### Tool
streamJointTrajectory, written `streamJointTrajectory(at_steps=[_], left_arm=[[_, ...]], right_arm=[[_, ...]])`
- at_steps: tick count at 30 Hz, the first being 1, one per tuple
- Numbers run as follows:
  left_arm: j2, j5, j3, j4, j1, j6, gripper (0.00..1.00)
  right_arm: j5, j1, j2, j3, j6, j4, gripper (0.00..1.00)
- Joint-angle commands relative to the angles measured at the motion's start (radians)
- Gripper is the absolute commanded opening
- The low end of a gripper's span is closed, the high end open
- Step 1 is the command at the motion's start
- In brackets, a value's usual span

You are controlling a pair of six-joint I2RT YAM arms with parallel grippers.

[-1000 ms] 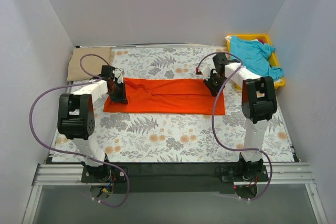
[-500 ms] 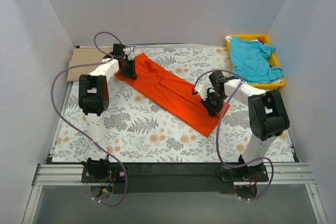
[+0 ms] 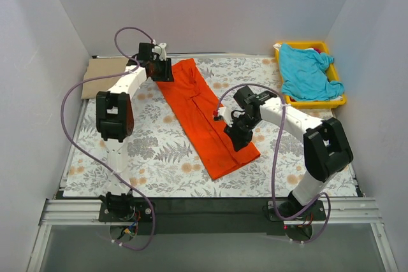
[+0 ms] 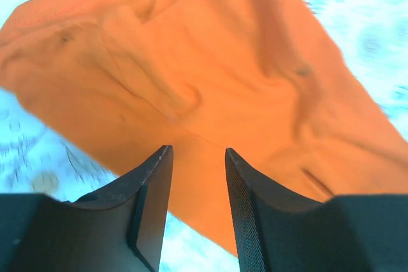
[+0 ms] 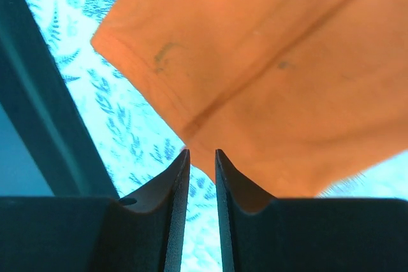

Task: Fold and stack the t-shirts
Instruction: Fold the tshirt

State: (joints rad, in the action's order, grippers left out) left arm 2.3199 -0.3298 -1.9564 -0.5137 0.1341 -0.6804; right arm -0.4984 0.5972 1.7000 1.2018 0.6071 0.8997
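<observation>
The orange-red t-shirt (image 3: 197,109), folded into a long strip, lies diagonally on the printed cloth from far left to near middle. My left gripper (image 3: 160,70) is at its far end. In the left wrist view (image 4: 197,151) its jaws stand apart over the flat shirt (image 4: 210,62). My right gripper (image 3: 234,137) is at the shirt's near right edge. In the right wrist view (image 5: 201,152) its jaws are narrowly apart at the shirt's hem (image 5: 287,62). The turquoise t-shirt (image 3: 309,71) lies crumpled in the tray. The tan t-shirt (image 3: 105,76) lies folded at the far left.
The yellow tray (image 3: 338,101) stands at the far right corner. The grey fern-and-flower cloth (image 3: 159,157) covers the table. White walls close in the left, back and right sides. A black rail runs along the near edge.
The orange-red shirt has swung from lying crosswise to a steep diagonal. My left gripper went to the far left end, and my right gripper came nearer and leftwards.
</observation>
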Motion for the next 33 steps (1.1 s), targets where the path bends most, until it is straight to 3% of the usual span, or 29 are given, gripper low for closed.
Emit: streamJointTrajectory(at_steps=[1,6,12,21,27,33], left_arm=[[-0.213,0.005,0.105,0.040,0.048,-0.022,0.37],[-0.257,0.012,0.298,0.053,0.085,-0.088,0.22],[-0.238,0.035,0.389,0.067,0.121,-0.134,0.12],[-0.007,0.069,0.199,0.009,0.122,-0.079,0.09],[0.133,0.075,-0.014,-0.014,0.119,-0.050,0.12],[0.174,0.057,-0.110,-0.084,0.098,0.008,0.17]], right_arm=[[0.070,-0.023,-0.036,0.030,0.037,0.036,0.26],[0.162,-0.073,0.061,0.025,0.071,-0.014,0.15],[0.181,-0.085,0.136,-0.030,0.077,-0.059,0.02],[0.014,0.007,0.194,-0.084,-0.027,-0.129,0.01],[-0.052,0.027,0.317,0.054,-0.108,-0.188,0.01],[-0.080,0.047,0.395,0.127,-0.138,-0.196,0.01]])
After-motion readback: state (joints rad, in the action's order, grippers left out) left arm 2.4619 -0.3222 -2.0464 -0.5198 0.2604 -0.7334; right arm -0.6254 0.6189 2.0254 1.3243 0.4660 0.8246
